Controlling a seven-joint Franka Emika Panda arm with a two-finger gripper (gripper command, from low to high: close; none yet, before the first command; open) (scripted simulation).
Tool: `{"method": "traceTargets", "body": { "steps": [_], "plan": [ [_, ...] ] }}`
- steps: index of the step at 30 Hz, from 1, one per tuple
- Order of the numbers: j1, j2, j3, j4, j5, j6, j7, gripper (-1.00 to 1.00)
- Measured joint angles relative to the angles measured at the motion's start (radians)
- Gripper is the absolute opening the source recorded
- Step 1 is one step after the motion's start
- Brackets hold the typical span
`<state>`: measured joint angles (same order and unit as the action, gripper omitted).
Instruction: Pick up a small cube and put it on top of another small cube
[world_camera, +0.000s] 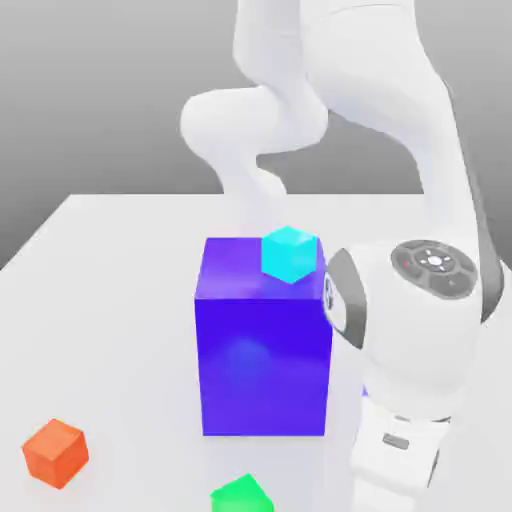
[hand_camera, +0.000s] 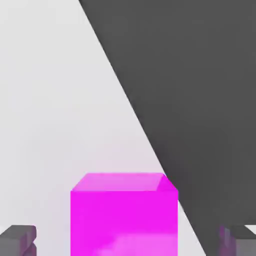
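A magenta small cube (hand_camera: 124, 215) sits on the white table, seen in the hand view between my two dark fingertips. My gripper (hand_camera: 128, 241) straddles it, and there is a gap on each side between the fingers (hand_camera: 19, 240) and the cube's faces, so nothing is gripped. In the exterior view my arm's wrist (world_camera: 400, 330) reaches down at the exterior view's right, beside the tall blue block. A cyan small cube (world_camera: 290, 253) rests on top of that block. An orange small cube (world_camera: 56, 452) and a green small cube (world_camera: 242, 495) lie on the table near the front.
The tall blue block (world_camera: 264, 350) stands mid-table, just to the left of my wrist in the exterior view. The white table (world_camera: 100, 300) has an edge close to the magenta cube, with dark floor (hand_camera: 200, 100) beyond it.
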<state>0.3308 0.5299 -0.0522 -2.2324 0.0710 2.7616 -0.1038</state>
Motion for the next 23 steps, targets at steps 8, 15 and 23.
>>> {"method": "traceTargets", "body": {
  "steps": [8,15,23],
  "plan": [
    [0.007,-0.059,-0.008,-0.013,-0.007,-0.047,0.004,-1.00],
    [-0.093,-0.273,-0.135,-0.103,0.014,-0.177,0.050,-1.00],
    [-0.154,-0.169,-0.134,-0.111,0.081,-0.070,0.021,1.00]
  ]
}}
